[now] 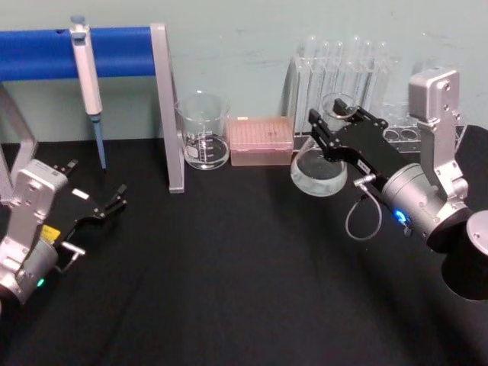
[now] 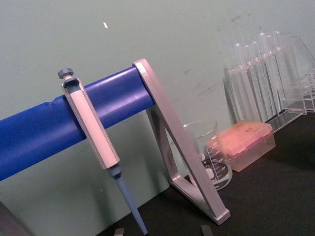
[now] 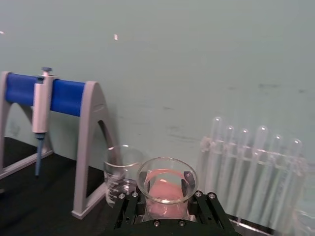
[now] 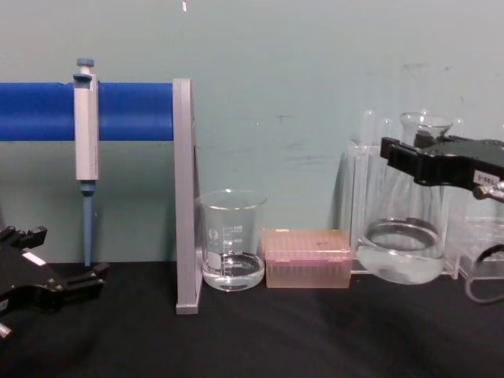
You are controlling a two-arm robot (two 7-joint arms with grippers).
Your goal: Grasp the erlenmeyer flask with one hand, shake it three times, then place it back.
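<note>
The erlenmeyer flask (image 1: 318, 172) is clear glass with a little liquid in its wide base. It is at the right, in front of the test tubes. My right gripper (image 1: 333, 122) is shut on its narrow neck just under the flared rim. From the side, the black jaws (image 4: 420, 161) clamp the neck of the flask (image 4: 400, 248), which is upright with its base clear of the table. In the right wrist view I look down into the flask's rim (image 3: 166, 189) between the jaws. My left gripper (image 1: 114, 200) is parked open at the left.
A glass beaker (image 1: 203, 131) and a pink tip box (image 1: 261, 140) stand just left of the flask. The test tube rack (image 1: 347, 65) is right behind it. A pipette (image 1: 88, 76) hangs on the blue-barred stand (image 1: 171, 114) at the back left.
</note>
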